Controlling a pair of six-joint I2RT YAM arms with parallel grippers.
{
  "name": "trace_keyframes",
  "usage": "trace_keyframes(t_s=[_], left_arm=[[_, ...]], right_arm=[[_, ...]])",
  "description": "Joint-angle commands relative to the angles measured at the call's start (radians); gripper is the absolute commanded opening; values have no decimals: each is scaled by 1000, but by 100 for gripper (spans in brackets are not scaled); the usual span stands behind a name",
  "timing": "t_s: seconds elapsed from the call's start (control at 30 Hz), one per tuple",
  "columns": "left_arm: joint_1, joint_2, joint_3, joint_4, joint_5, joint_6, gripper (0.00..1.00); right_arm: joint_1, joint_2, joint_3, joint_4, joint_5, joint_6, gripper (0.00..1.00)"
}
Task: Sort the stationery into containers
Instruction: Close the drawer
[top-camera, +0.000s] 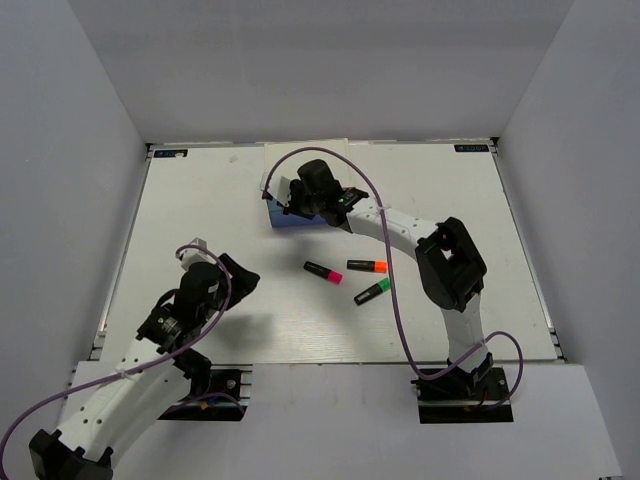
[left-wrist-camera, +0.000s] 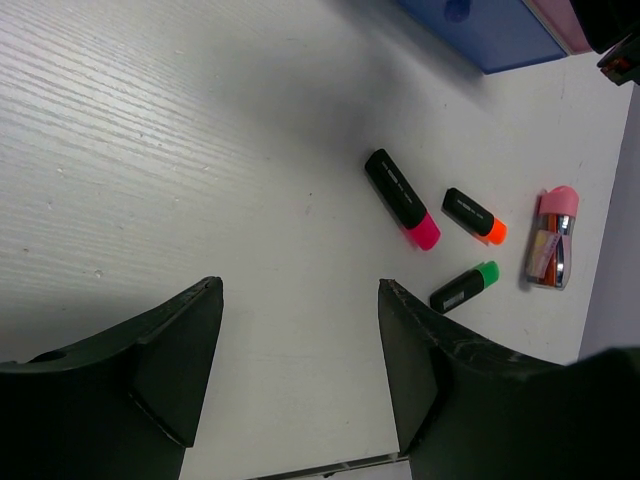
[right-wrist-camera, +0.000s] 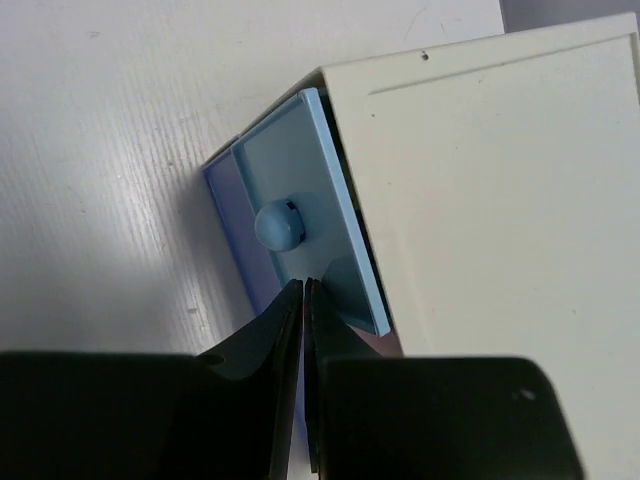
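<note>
Counting three of a kind near the middle of the tabletop (top-camera: 200, 200), a shade toward the right edge: pink-capped highlighter (top-camera: 322, 271), orange-capped highlighter (top-camera: 367, 265), green-capped highlighter (top-camera: 371, 292). All short and black, lying flat, near each other, none touching. Adding one more from the left wrist view: a clear pink-capped piece (left-wrist-camera: 552, 237), lying just beside the orange and green pair.

One white chest (right-wrist-camera: 480, 200), toward the far edge, about mid-width. Three drawers to tally: light blue drawer (right-wrist-camera: 310, 190) with one round knob (right-wrist-camera: 278, 225), dark blue drawer (left-wrist-camera: 490, 30) sticking out from the chest, and a sliver of pink drawer (left-wrist-camera: 562, 18) next to it.

Right tool (right-wrist-camera: 304, 320) up at the chest, fingers pressed together with nothing between, tips at the light blue front just beside the knob. Left tool (left-wrist-camera: 300, 370) spread wide, gripping nothing, hanging over bare tabletop toward the near left corner, well apart from the highlighters.

Two black stickers (top-camera: 170, 153) at the far corners, lettering too small to read. Print on the highlighter barrels likewise unreadable.
</note>
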Motion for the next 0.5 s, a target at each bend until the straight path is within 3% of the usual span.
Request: trace_keyframes(t_s=[0.0,0.23,0.4,0.47], left_arm=[[-4,1,-6,19,11,-3,74],[-13,42,-6,156,80,10,75],[-13,169,15,311,178,63,75],[-13,226,26,397,221,74,70]], right_arm=[[-5,7,21,89,65,9,10],[-5,-11,-11,111,88,24,10],[-2,-118,-107,37,-51,65,10],[-3,-201,-152,8,-116,70,10]])
